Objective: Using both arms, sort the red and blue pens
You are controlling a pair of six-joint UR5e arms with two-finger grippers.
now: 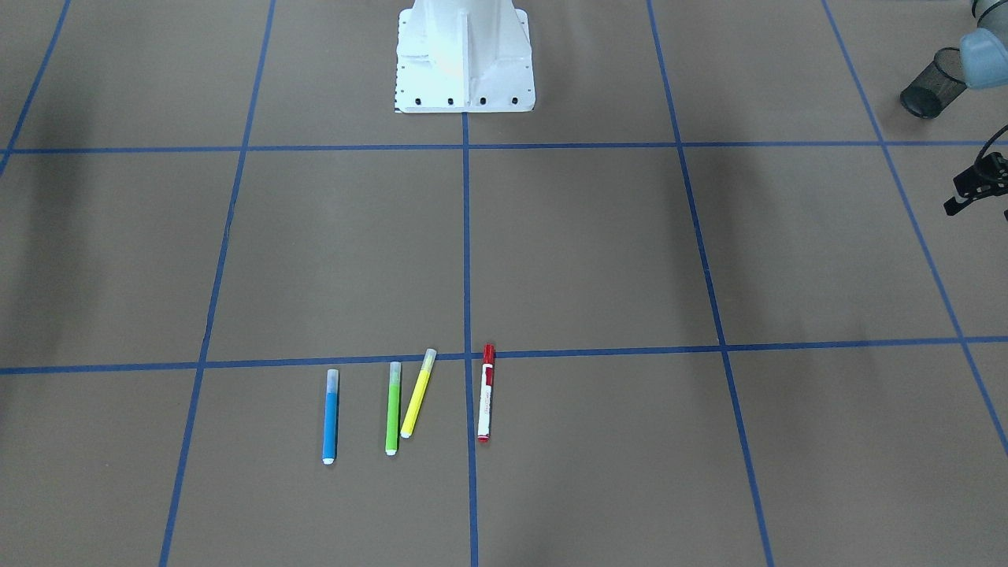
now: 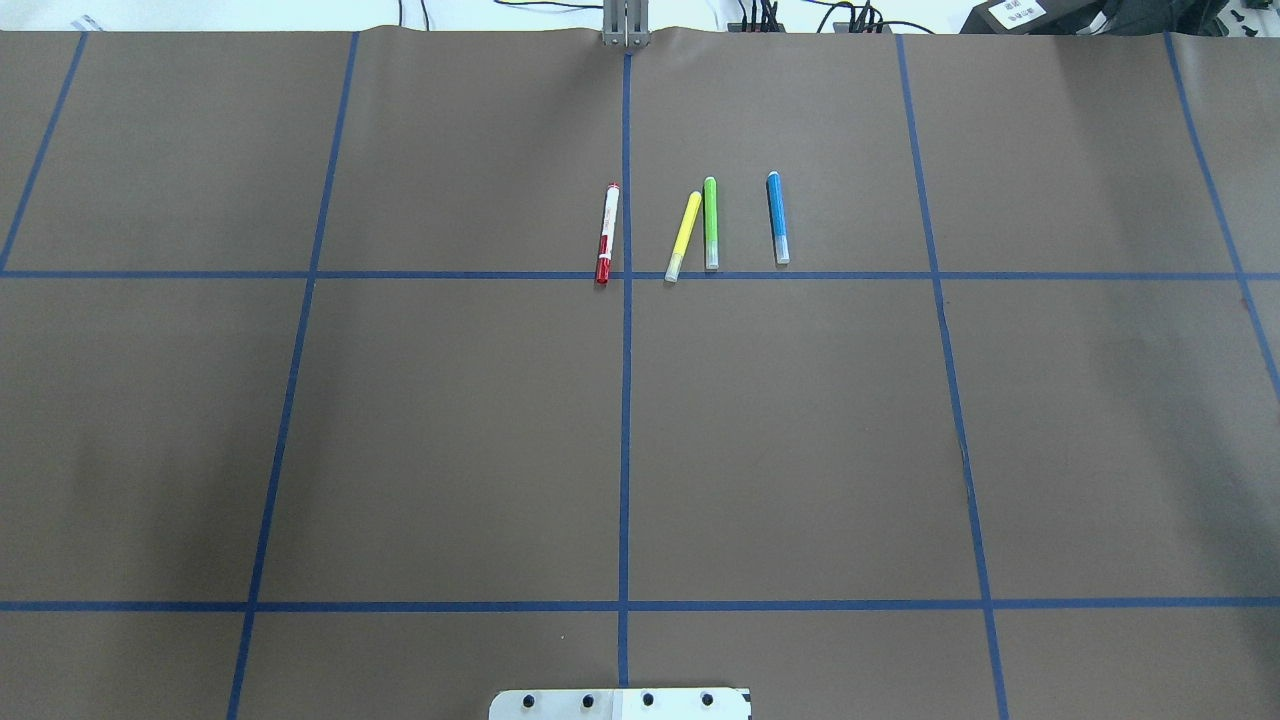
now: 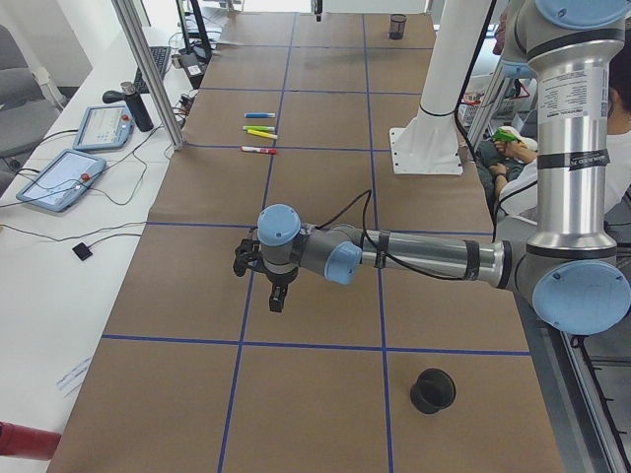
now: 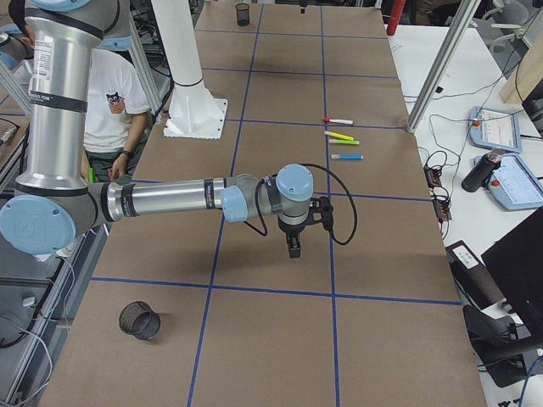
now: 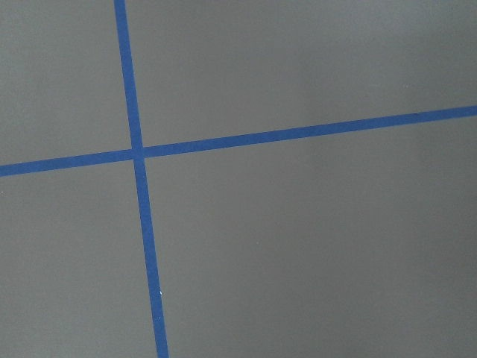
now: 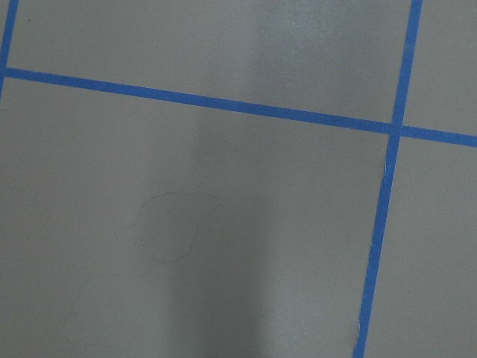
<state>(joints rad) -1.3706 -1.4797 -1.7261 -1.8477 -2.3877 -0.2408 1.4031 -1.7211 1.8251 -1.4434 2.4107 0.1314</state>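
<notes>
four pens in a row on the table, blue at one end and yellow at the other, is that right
The blue pen is at one end, but the red pen, not the yellow pen, is at the other; yellow lies inside the row. The overhead exterior view shows it.

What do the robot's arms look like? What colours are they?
The left arm and right arm are shiny silver-grey tubes with round light blue joint caps. A black cable loops along each forearm, held by black bands. The left gripper and right gripper are black. The left arm's upright section carries print too small to read.
</notes>
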